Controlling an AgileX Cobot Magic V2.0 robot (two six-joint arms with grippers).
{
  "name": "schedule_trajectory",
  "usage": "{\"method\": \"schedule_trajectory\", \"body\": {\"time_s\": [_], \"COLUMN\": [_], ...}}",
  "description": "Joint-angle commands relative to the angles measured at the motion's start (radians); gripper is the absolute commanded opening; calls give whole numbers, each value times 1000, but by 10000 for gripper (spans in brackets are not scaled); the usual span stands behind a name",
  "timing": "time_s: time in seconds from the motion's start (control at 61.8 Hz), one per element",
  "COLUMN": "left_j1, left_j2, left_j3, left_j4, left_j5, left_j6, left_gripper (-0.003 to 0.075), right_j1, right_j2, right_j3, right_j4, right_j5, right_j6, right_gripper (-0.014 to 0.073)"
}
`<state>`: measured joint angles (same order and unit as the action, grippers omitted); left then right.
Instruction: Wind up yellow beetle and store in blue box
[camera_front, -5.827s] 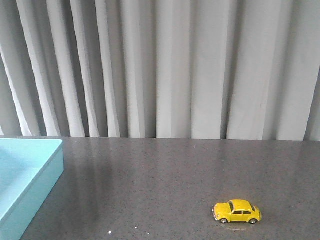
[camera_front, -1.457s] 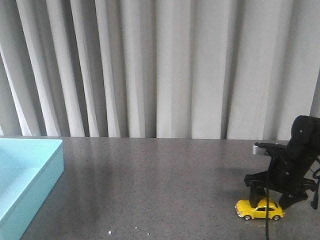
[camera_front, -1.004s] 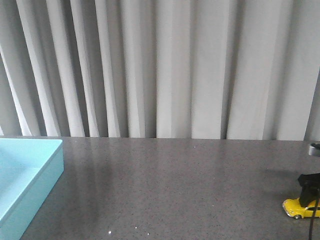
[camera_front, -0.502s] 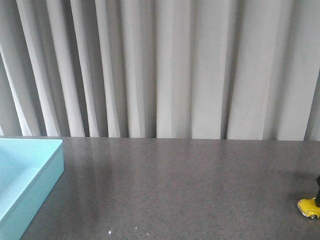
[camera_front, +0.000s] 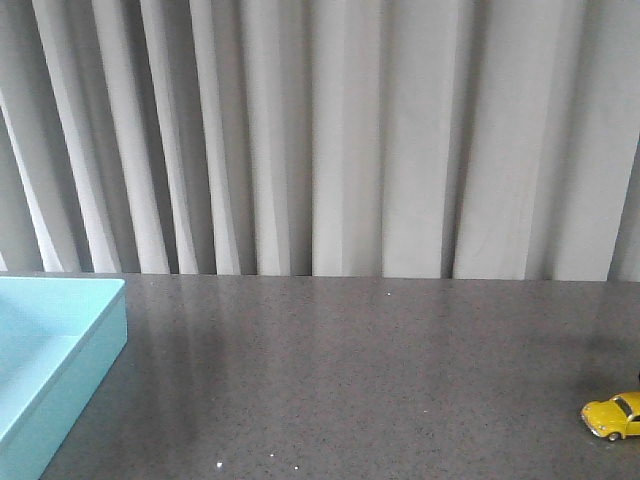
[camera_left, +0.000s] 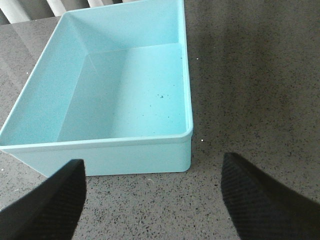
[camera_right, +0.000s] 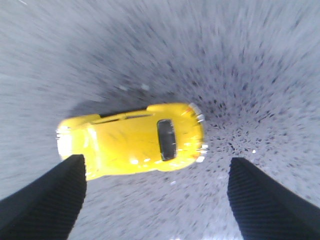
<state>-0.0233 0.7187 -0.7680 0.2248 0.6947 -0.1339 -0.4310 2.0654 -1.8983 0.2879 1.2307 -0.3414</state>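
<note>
The yellow beetle (camera_front: 615, 416) stands on the dark table at the far right edge of the front view, partly cut off. In the right wrist view the beetle (camera_right: 131, 140) lies free on the table just beyond my right gripper (camera_right: 157, 200), which is open and holds nothing. The picture there is motion-blurred. The blue box (camera_front: 50, 345) sits at the left edge of the front view. In the left wrist view the box (camera_left: 115, 95) is empty, and my left gripper (camera_left: 152, 200) is open just short of its near wall. Neither gripper shows in the front view.
The table is dark speckled grey stone (camera_front: 340, 370). A grey pleated curtain (camera_front: 320, 140) hangs behind its far edge.
Over the earlier frames my right gripper dragged the beetle rightward across the table to the frame's edge. Now the gripper is out of the front view and the beetle stands free, slightly further left.
</note>
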Motion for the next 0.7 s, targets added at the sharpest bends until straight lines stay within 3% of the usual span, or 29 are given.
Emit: {"method": "schedule_trajectory", "body": {"time_s": [0.0, 0.146, 0.259, 0.502, 0.68], "left_j1": [0, 0, 0, 0, 0], "left_j2": [1, 1, 1, 1, 1], "left_j3": [-35, -35, -35, -35, -35], "left_j4": [5, 5, 5, 5, 5], "left_j5": [-69, -69, -69, -69, -69], "left_j6": [-5, -5, -5, -5, -5], "left_gripper": [552, 552, 552, 552, 552], "right_j1": [36, 129, 214, 370, 401], "right_j2": [-148, -262, -395, -808, -1057], "right_j3": [-24, -15, 87, 581, 878], "right_j4": [33, -17, -126, -201, -204], "right_j5": [8, 6, -78, -435, -521], "right_j6": [-9, 22, 77, 127, 172], "right_gripper": [563, 560, 561, 561, 561]}}
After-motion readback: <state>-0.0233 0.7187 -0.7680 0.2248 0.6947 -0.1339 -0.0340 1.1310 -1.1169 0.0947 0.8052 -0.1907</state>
